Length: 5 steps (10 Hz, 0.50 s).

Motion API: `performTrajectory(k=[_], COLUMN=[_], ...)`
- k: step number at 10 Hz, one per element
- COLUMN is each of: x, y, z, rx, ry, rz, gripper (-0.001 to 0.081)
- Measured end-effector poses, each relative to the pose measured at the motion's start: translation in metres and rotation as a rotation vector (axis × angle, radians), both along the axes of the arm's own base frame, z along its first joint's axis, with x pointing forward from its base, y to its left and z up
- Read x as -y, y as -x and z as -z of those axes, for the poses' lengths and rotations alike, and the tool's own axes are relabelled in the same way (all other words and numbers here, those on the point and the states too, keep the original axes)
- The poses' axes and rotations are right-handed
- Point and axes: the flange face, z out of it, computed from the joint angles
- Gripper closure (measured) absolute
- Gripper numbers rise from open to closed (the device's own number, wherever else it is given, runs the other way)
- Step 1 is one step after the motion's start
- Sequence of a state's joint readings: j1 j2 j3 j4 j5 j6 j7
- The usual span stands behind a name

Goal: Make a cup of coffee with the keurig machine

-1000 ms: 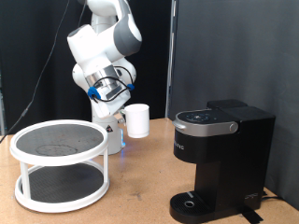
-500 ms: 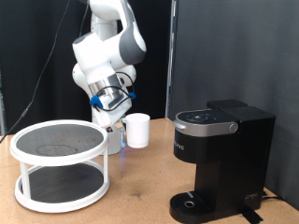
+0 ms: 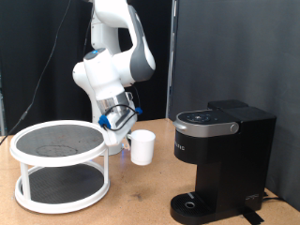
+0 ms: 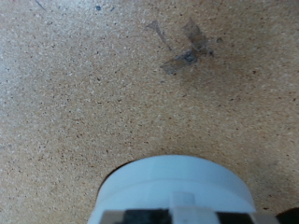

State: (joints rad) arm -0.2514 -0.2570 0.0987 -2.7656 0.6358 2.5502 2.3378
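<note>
The white cup hangs from my gripper, low over the wooden table, between the white rack and the keurig machine. The gripper is shut on the cup's side nearest the arm. The black machine stands at the exterior view's right with its lid down, and its round drip tray is bare. In the wrist view the cup's white rim fills the lower edge, with the cork-coloured table below it. The fingertips do not show clearly there.
A white two-tier round rack with dark mesh shelves stands at the exterior view's left. A black curtain hangs behind. A scrap of clear tape lies on the table.
The arm has lowered the cup and carried it a little towards the exterior view's right, nearer the table and the machine.
</note>
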Motion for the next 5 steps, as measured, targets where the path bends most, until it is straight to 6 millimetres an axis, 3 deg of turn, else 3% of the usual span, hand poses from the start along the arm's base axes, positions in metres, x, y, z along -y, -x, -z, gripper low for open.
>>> performTrajectory(k=[5], x=[-0.001], y=[-0.0029], z=[0.0097], rx=[-0.024], ry=[0.003], rz=[0.008], gripper=[0.0803])
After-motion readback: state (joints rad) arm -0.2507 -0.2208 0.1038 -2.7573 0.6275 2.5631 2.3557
